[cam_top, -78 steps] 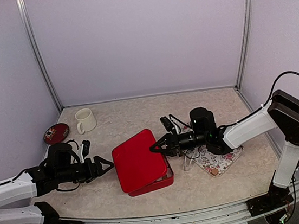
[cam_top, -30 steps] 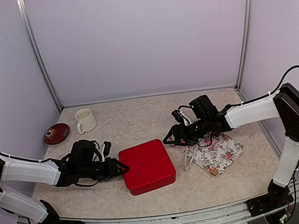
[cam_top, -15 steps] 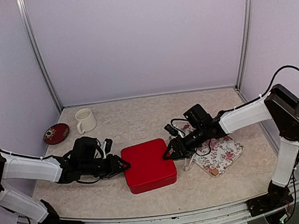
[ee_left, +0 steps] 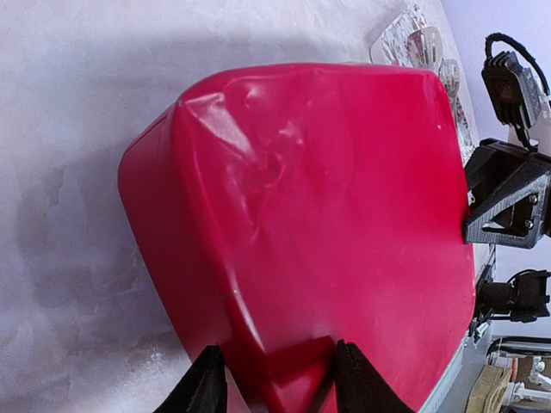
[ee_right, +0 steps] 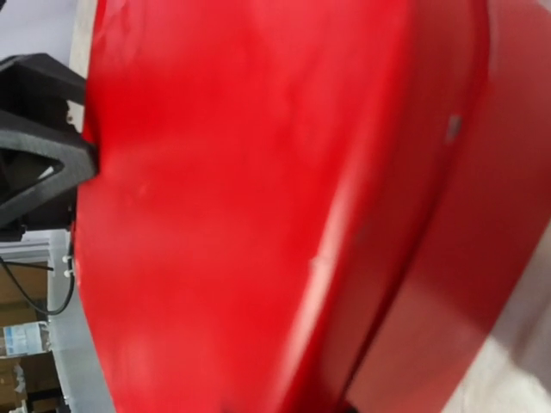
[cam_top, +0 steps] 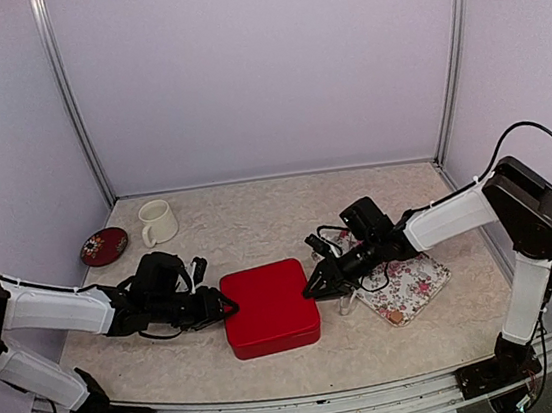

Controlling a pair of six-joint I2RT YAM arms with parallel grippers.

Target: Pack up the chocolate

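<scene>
Lid [cam_top: 267, 298], tilted up earlier, now flat on red box [cam_top: 273, 345]. Left claw [ee_left: 277, 370] pinches box's left edge. Right claw [cam_top: 312, 288] at right edge, can't tell its grip. Chocolate hidden, inside I judge. Packing nearly done; release left.

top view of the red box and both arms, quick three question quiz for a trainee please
1. True or false: the glossy red rounded-square box stands with its lid off.
2. Where is the white ceramic mug? A) far left of the marbled table, apart from the box B) on the box C) at the near edge
3. Which gripper is at the box's edge on the side of the flat rose-printed tray?
Key: 1 false; 2 A; 3 the right gripper.
</scene>
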